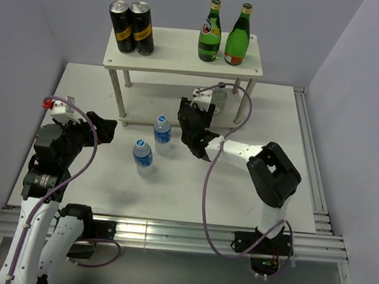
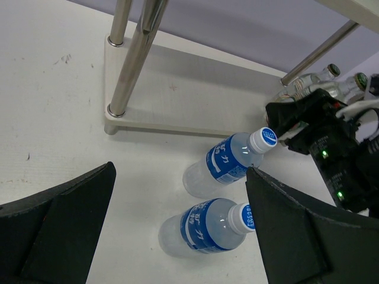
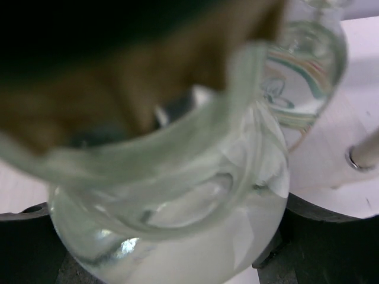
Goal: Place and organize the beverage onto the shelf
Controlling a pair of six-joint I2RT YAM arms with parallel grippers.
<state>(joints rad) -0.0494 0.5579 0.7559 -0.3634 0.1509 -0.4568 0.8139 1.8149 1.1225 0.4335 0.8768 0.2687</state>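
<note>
The cream-white shelf (image 1: 178,58) stands at the back of the table. On its top board are two black cans (image 1: 132,28) on the left and two green bottles (image 1: 223,36) on the right. My right gripper (image 1: 199,116) is at the front of the lower tier, shut on a clear glass bottle (image 3: 177,195) that fills its wrist view. A second clear bottle (image 3: 305,65) stands just beyond it. Two blue-labelled water bottles (image 1: 162,132) (image 1: 143,156) stand upright on the table. My left gripper (image 2: 180,168) is open, with both water bottles (image 2: 228,163) (image 2: 204,228) ahead of its fingers.
A shelf leg (image 3: 362,155) rises close to the right of the held bottle. The front and back left legs (image 2: 133,53) show in the left wrist view. Grey walls close in the table on three sides, and a metal rail (image 1: 165,232) runs along the near edge.
</note>
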